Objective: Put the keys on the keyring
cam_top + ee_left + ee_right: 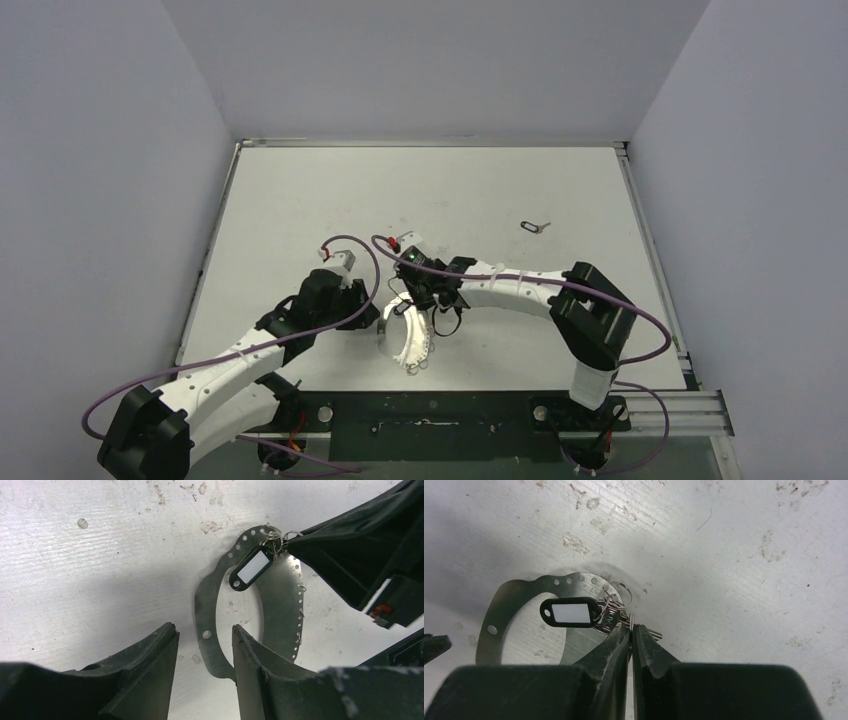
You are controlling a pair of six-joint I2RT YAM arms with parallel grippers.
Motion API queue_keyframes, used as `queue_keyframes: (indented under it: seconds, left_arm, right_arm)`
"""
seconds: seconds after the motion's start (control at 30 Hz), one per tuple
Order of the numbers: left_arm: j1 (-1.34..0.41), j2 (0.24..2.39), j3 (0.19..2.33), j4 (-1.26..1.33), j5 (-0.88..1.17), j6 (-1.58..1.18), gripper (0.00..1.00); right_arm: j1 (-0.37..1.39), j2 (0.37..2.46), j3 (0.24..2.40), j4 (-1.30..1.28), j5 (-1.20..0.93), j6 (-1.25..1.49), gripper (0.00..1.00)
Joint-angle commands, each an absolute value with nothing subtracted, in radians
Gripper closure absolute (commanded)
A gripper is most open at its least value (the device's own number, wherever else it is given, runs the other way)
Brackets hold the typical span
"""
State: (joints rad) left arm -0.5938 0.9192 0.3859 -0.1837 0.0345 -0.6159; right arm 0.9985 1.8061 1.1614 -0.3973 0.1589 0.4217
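Observation:
The keyring (206,605) is a flat silvery oval band with small holes, lying on the table; it also shows in the top view (408,350) and the right wrist view (504,605). My right gripper (631,626) is shut on the small silver ring of a set of keys (611,617) with a black oblong tag (569,612), held over the keyring's far end (252,569). My left gripper (204,632) is open, its fingers (155,660) just short of the keyring's near band. A second key with a black tag (535,226) lies alone at the far right.
The right gripper's black body (350,555) fills the upper right of the left wrist view, close to the left fingers. Both grippers (362,312) (432,300) meet near the table's front middle. Grey walls enclose the white table (300,200).

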Motion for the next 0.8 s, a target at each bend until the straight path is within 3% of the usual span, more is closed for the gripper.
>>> queue_keyframes:
  seconds: [0.0,0.3,0.77]
  left_arm:
    - [-0.587,0.898,0.398,-0.173,0.032,-0.587,0.58]
    - [-0.587,0.804,0.417,-0.138,0.061,-0.521,0.59]
    - [-0.588,0.587,0.327,0.019,0.092,-0.480,0.59]
  right_arm:
    - [0.998,1.694,1.156,-0.373,0.140,0.367,1.00]
    - [0.993,1.497,1.098,-0.322,-0.032,0.100,1.00]
    - [1.007,1.320,1.058,-0.377,-0.049,-0.148,1.00]
